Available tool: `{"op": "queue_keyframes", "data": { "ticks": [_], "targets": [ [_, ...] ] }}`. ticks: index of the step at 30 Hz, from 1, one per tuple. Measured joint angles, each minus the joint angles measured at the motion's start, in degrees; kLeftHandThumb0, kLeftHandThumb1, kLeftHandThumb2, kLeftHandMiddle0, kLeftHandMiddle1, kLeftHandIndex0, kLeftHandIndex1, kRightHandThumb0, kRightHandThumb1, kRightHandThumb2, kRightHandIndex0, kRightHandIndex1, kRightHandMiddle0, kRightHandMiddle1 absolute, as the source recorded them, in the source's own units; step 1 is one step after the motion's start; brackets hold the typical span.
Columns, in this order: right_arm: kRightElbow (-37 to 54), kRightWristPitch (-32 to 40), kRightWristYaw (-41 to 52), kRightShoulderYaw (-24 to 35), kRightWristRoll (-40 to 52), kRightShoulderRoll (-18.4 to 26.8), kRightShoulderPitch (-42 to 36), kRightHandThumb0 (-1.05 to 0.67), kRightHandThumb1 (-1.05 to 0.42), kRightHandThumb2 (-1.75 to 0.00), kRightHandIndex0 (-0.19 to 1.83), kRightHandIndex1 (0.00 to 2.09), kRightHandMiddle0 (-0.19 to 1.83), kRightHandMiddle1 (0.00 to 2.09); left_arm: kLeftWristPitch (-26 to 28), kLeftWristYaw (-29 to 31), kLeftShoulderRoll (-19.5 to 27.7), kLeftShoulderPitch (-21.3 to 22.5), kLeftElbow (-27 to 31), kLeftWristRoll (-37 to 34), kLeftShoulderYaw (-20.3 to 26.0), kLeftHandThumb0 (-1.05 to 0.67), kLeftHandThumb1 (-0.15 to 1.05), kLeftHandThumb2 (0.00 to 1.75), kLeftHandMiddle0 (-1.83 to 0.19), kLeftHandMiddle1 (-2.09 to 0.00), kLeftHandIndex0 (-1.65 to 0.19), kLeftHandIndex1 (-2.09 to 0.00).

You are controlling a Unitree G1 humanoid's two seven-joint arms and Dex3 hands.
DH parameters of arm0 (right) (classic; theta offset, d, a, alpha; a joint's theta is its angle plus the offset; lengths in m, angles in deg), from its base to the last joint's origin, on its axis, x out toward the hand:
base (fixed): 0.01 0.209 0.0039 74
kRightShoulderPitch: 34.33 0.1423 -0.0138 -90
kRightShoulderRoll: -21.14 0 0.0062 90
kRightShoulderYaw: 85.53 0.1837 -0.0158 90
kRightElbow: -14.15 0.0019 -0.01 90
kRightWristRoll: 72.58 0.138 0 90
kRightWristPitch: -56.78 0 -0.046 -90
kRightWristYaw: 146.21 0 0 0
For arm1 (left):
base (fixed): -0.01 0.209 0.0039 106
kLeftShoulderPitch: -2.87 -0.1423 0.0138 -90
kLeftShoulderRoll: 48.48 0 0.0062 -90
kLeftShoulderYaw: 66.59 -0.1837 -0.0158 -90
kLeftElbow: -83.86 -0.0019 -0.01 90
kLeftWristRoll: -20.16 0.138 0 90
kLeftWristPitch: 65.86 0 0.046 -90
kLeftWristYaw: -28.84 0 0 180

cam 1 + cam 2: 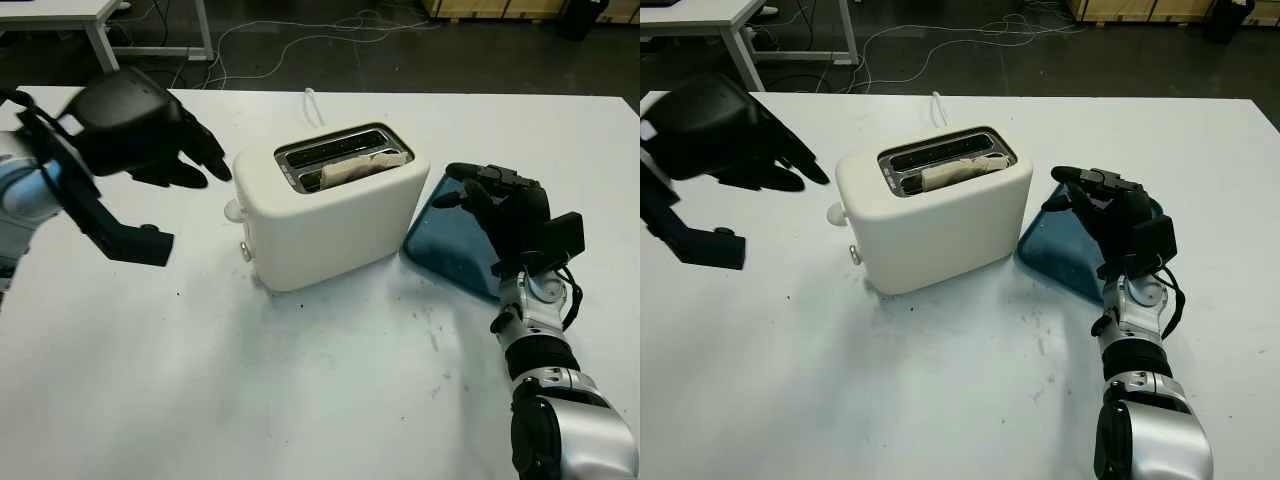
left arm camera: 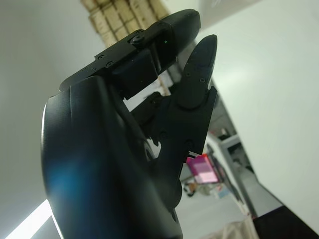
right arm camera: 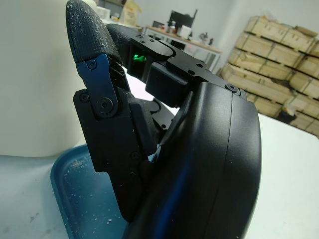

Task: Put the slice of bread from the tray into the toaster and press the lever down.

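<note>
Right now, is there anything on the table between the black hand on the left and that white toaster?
No. In the left eye view, only bare white table lies between the raised, open left hand and the toaster.

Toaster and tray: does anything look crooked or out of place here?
The bread slice lies slanted in the near slot of the toaster, sticking up, not fully dropped in. The blue tray lies flat on the table beside the toaster, with crumbs on it.
</note>
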Motion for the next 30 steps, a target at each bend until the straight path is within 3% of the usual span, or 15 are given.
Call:
{"op": "queue_keyframes", "data": {
  "ticks": [9,30],
  "targets": [
    [0.01,-0.01,0.07,0.28,0.00,0.01,0.02,-1.02,-0.92,0.00,1.01,0.87,1.28,0.00,-2.60,-0.01,-1.58,0.12,-2.85,1.28,-0.83,-0.35,0.79,0.00,-1.03,-1.38,-1.16,0.00],
    [0.00,-0.02,0.30,0.52,0.03,0.01,0.12,-1.05,-0.92,0.00,1.02,0.87,1.30,0.01,-1.34,-0.20,-1.92,-2.57,-2.67,2.06,-0.84,-0.31,0.81,0.00,-0.95,-1.44,-1.14,0.00]
  ]
}}
